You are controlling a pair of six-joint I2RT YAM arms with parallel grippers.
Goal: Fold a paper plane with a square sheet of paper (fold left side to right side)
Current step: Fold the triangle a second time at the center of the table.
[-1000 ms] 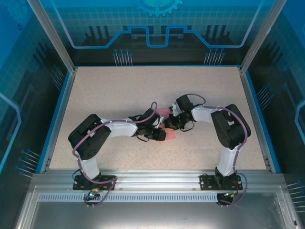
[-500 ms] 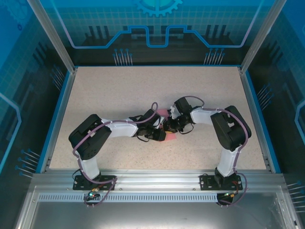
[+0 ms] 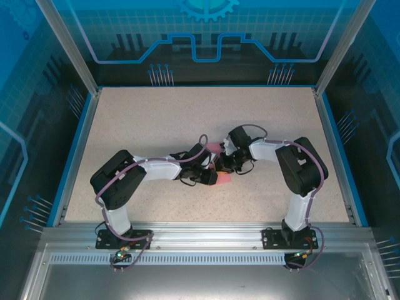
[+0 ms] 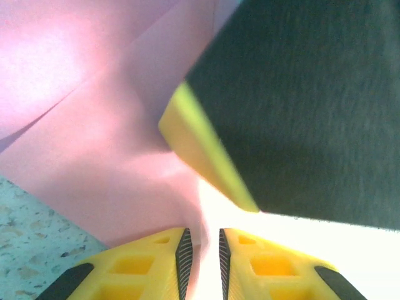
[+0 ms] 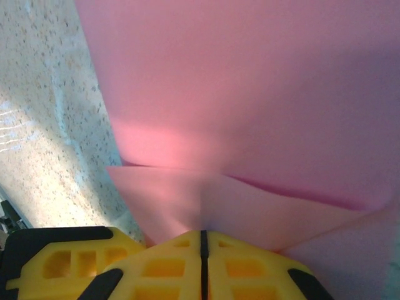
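The pink sheet of paper (image 3: pixel 224 179), partly folded with creased flaps, lies at the table's middle under both grippers. In the left wrist view the paper (image 4: pixel 94 144) spreads out ahead. One edge of it stands between the jaws of my left gripper (image 4: pixel 203 234), against the left pad, with a narrow gap still showing. The yellow finger (image 4: pixel 200 150) of the right gripper presses in from above. My right gripper (image 5: pixel 201 232) is shut, its tips pressing down on the folded paper (image 5: pixel 237 75). Seen from above, the left gripper (image 3: pixel 211 172) and right gripper (image 3: pixel 220 165) nearly touch.
The speckled beige table (image 3: pixel 156 119) stretches bare all round the paper, bounded by a blue rim (image 3: pixel 80 147) and metal posts. Both arms reach inward from their bases at the near edge. Cables loop over the wrists.
The left jaws have narrowed a little around the paper edge. The right wrist has shifted slightly left toward the left gripper. The paper has hardly moved.
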